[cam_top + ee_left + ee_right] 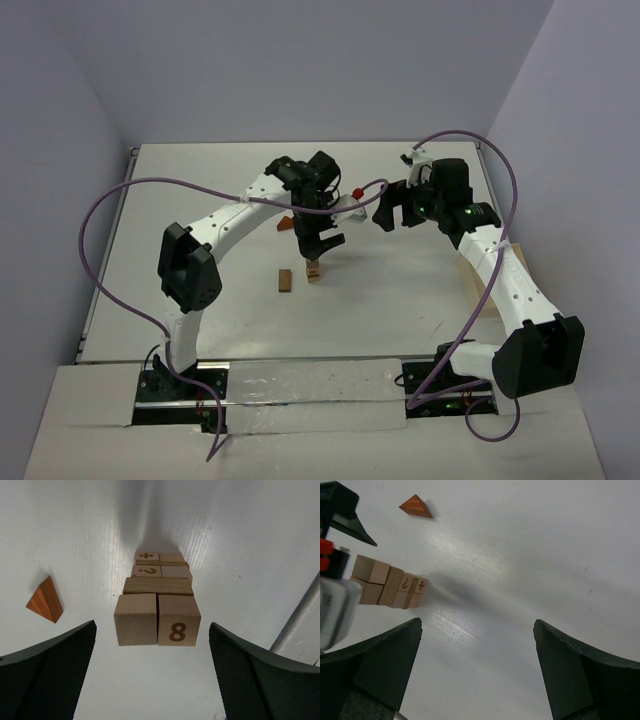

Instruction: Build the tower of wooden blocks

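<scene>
The wood block tower stands mid-table, a narrow stack of tan cubes and flat planks. From the left wrist view I look straight down on the tower: a plain cube beside a cube marked 8 on top, then a plank, then marked cubes lower down. My left gripper hangs just above it, and in its own view the left gripper is open, its fingers wide of the top cubes and touching nothing. My right gripper hovers to the right, and in its own view the right gripper is open and empty, with the tower at its left.
A reddish-brown triangular block lies on the table behind and left of the tower, also seen as the triangular block. A small brown brick lies just left of the tower. A pale wooden tray sits at the right edge.
</scene>
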Robot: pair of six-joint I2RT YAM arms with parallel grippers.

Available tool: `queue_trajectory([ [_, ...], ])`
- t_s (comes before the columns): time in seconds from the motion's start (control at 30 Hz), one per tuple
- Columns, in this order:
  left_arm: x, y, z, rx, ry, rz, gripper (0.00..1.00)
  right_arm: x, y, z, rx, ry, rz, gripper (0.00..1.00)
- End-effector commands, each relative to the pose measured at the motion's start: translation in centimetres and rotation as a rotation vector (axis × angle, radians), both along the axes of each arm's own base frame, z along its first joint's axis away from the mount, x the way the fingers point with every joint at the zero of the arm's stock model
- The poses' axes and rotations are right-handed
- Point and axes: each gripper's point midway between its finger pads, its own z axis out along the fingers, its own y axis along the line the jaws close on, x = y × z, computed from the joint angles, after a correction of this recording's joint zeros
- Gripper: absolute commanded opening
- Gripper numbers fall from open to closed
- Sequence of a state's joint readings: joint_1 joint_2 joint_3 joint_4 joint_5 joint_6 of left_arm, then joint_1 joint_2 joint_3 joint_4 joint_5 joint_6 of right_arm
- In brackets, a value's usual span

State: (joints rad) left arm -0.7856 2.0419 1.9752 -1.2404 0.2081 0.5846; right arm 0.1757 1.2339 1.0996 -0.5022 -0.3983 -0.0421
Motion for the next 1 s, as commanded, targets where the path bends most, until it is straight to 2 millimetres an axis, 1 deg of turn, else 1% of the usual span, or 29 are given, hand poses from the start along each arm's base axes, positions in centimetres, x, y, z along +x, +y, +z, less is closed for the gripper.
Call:
queue_trajectory([
  [0.0,-0.2,-1.2,8.5,-0.174,-0.129,-0.013,0.99,0.6,0.1,1.9,0.020,-0.041,0.004,1.00],
  [0.03,-0.3,-1.2,9.7,-0.200,-0.147,-0.013,0.99,0.6,0.2,2.0,0.021,-0.042,0.005,1.00],
  [0.07,-0.3,-1.1,10.3,-0.212,-0.159,-0.009,0.99,0.6,0.2,2.0,0.022,-0.042,0.006,1.00],
  [0.13,-0.7,-0.5,12.8,-0.252,-0.206,-0.003,0.99,0.6,0.2,2.0,0.023,-0.041,0.005,1.00],
  [0.23,-1.0,0.7,14.7,-0.295,-0.249,0.034,0.99,0.5,0.4,2.2,0.031,-0.042,0.014,1.00],
  [0.27,-0.8,0.8,14.9,-0.311,-0.251,0.042,0.99,0.5,0.4,2.2,0.033,-0.044,0.016,1.00],
  [0.3,-1.1,1.5,15.5,-0.335,-0.256,0.057,0.99,0.5,0.4,2.3,0.034,-0.046,0.017,1.00],
  [0.33,-0.4,2.1,16.1,-0.377,-0.270,0.097,0.99,0.5,0.5,2.3,0.035,-0.046,0.018,1.00],
  [0.37,-1.0,2.9,16.5,-0.418,-0.260,0.108,0.99,0.5,0.4,2.3,0.036,-0.047,0.018,1.00],
  [0.4,-0.7,3.6,17.0,-0.458,-0.271,0.139,0.99,0.4,0.5,2.3,0.036,-0.049,0.019,1.00],
  [0.47,0.5,6.0,18.2,-0.572,-0.315,0.230,0.99,0.4,0.4,2.2,0.031,-0.047,0.019,1.00],
  [0.5,2.4,7.7,19.2,-0.631,-0.367,0.296,0.99,0.3,0.4,2.1,0.029,-0.044,0.018,1.00],
  [0.53,2.3,9.2,18.5,-0.646,-0.376,0.347,0.99,0.4,0.4,2.2,0.030,-0.048,0.018,1.00],
  [0.57,3.3,10.0,17.5,-0.650,-0.374,0.399,0.99,0.4,0.3,2.0,0.029,-0.044,0.017,1.00],
  [0.6,3.3,11.3,18.0,-0.671,-0.413,0.439,0.99,0.4,0.3,2.0,0.027,-0.042,0.016,1.00],
  [0.63,3.7,12.6,16.8,-0.663,-0.425,0.486,0.99,0.5,0.3,1.9,0.026,-0.040,0.014,1.00],
  [0.67,4.0,13.1,16.7,-0.653,-0.438,0.497,0.99,0.5,0.3,2.0,0.026,-0.041,0.014,1.00],
  [0.73,4.2,13.9,12.1,-0.562,-0.388,0.491,0.99,0.7,0.4,1.9,0.025,-0.036,0.016,1.00],
  [0.77,4.2,14.1,9.6,-0.538,-0.330,0.497,0.97,0.7,0.4,1.7,0.024,-0.030,0.018,1.00],
  [0.83,3.9,14.4,6.4,-0.526,-0.238,0.489,0.87,0.7,0.4,1.5,0.016,-0.025,0.019,1.00],
  [0.87,3.4,14.3,4.8,-0.525,-0.186,0.470,0.82,0.7,0.2,1.4,0.012,-0.024,0.017,1.00],
  [0.93,1.5,13.8,1.7,-0.542,-0.112,0.416,0.78,0.7,0.1,1.0,0.003,-0.021,0.012,1.00],
  [0.97,0.8,13.5,0.7,-0.559,-0.109,0.375,0.78,0.7,0.0,0.8,0.000,-0.020,0.011,1.00],
])
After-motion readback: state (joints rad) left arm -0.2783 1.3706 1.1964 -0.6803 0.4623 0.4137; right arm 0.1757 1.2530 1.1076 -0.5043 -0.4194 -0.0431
